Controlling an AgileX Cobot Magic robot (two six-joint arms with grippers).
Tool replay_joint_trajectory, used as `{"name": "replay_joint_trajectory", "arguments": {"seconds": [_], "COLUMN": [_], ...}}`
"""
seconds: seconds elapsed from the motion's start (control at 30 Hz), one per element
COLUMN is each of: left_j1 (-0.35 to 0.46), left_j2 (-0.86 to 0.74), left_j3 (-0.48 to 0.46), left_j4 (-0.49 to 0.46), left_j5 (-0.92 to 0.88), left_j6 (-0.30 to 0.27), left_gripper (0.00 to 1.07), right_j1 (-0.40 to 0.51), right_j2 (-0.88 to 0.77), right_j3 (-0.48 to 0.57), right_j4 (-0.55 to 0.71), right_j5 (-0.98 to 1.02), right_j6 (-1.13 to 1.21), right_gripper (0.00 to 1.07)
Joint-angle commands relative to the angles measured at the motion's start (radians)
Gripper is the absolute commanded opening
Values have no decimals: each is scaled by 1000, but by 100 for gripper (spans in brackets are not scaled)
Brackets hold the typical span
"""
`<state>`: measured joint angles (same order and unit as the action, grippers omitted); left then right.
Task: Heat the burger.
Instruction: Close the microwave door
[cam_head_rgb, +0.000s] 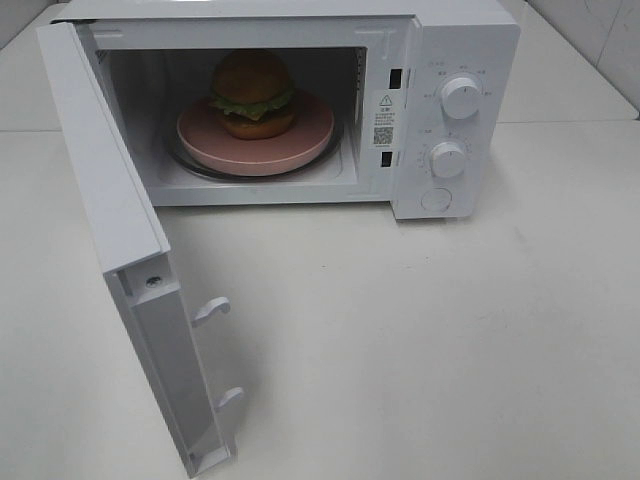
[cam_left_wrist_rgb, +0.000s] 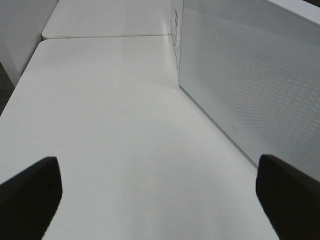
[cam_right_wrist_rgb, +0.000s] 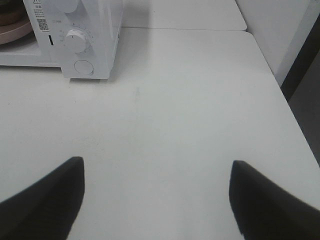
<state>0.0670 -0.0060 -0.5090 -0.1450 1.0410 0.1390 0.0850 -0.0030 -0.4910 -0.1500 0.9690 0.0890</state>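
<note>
The burger (cam_head_rgb: 252, 92), with brown buns and green lettuce, sits on a round pink plate (cam_head_rgb: 300, 140) inside the open white microwave (cam_head_rgb: 460, 40). The microwave door (cam_head_rgb: 110, 200) hangs wide open to the left. Neither arm shows in the exterior high view. My left gripper (cam_left_wrist_rgb: 160, 200) is open over bare table, with the door's outer face (cam_left_wrist_rgb: 250, 80) beside it. My right gripper (cam_right_wrist_rgb: 157, 200) is open and empty above the table, in front of and to the right of the microwave's control panel (cam_right_wrist_rgb: 75, 40). An edge of the plate (cam_right_wrist_rgb: 12, 32) shows in the right wrist view.
Two dials (cam_head_rgb: 460, 97) (cam_head_rgb: 447, 158) and a round button (cam_head_rgb: 437, 199) sit on the microwave's right panel. The white table (cam_head_rgb: 420, 340) stretches in front. The table's right edge (cam_right_wrist_rgb: 280, 95) drops off near a wall.
</note>
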Motion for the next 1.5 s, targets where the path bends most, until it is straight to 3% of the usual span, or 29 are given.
{"name": "replay_joint_trajectory", "arguments": {"seconds": [0.03, 0.63, 0.83, 0.97, 1.0, 1.03, 1.07, 1.1, 1.13, 1.17, 1.2, 1.27, 1.5], "left_j1": [-1, -1, -1, -1, -1, -1, -1, -1, -1, -1, -1, -1, -1], "left_j2": [-16, -16, -16, -4, 21, 21, 34, 71, 71, 89, 89, 189, 335], "left_j3": [2, 2, -41, -44, -44, -44, -44, -44, -44, -44, -44, -44, -10], "left_j4": [0, -27, -42, -36, -38, -38, -40, -46, -46, -48, -48, -48, -48], "left_j5": [-5, -9, -97, -194, -218, -218, -228, -252, -252, -268, -268, -340, -539], "left_j6": [-8, -12, -15, -15, -16, -16, -16, -24, -24, -28, -28, -27, -23], "left_gripper": [98, 98, 97, 85, 74, 74, 66, 50, 50, 40, 40, 2, 0], "right_j1": [-3, -3, -3, -3, -3, -3, -3, -3, -3, -3, -3, -3, -3], "right_j2": [-27, -27, -27, -27, -27, -27, -27, -27, -27, -27, -27, -27, -27], "right_j3": [1, 1, 0, 0, 0, 0, 0, 0, 0, 0, 0, 0, 0], "right_j4": [1, 1, 1, 1, 1, 1, 1, 1, 1, 1, 1, 1, 1], "right_j5": [-6, -6, -6, -6, -6, -6, -6, -6, -6, -6, -6, -6, -6], "right_j6": [12, 12, 12, 12, 12, 12, 12, 12, 12, 12, 12, 12, 12], "right_gripper": [76, 76, 76, 76, 76, 76, 76, 76, 76, 76, 76, 76, 76]}}
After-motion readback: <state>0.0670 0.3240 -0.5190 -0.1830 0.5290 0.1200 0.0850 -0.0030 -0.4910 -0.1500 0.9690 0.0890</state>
